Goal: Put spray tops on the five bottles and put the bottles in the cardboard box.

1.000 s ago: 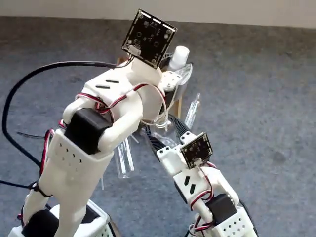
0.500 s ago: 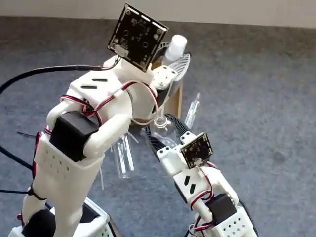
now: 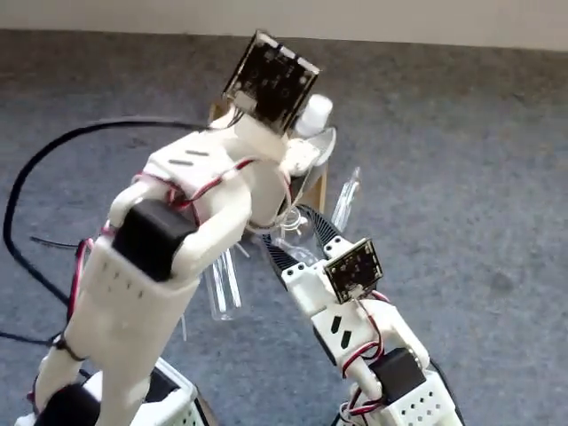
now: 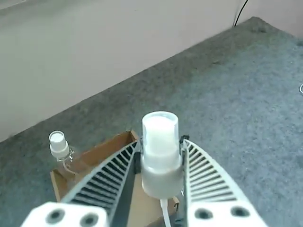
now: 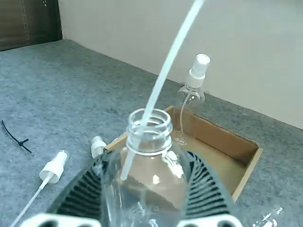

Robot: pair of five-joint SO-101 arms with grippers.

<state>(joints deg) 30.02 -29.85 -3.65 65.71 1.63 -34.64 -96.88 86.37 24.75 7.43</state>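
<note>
- Lowering the spray top [image 4: 160, 130] off-axis is the main risk. The left tool [image 4: 161, 145] is clamped on its collar, and its dip tube [image 5: 165, 66] enters the bottle [image 5: 147, 146] at a slant, so the collar could land on the rim and jam or cross-thread.
- That bottle is clear and smooth. The right tool [image 5: 144, 163] is closed around its shoulders near the cardboard box [image 5: 236, 146], and a hard push or twist could make it slip or turn in the grip.
- A bent tube could spring the top sideways.
- One capped bottle [image 5: 189, 97] stands in the box, where a wide swing could topple it.
- A loose spray top [image 5: 53, 166] lies on the tabletop [image 5: 47, 85] close by and could be knocked away.
</note>
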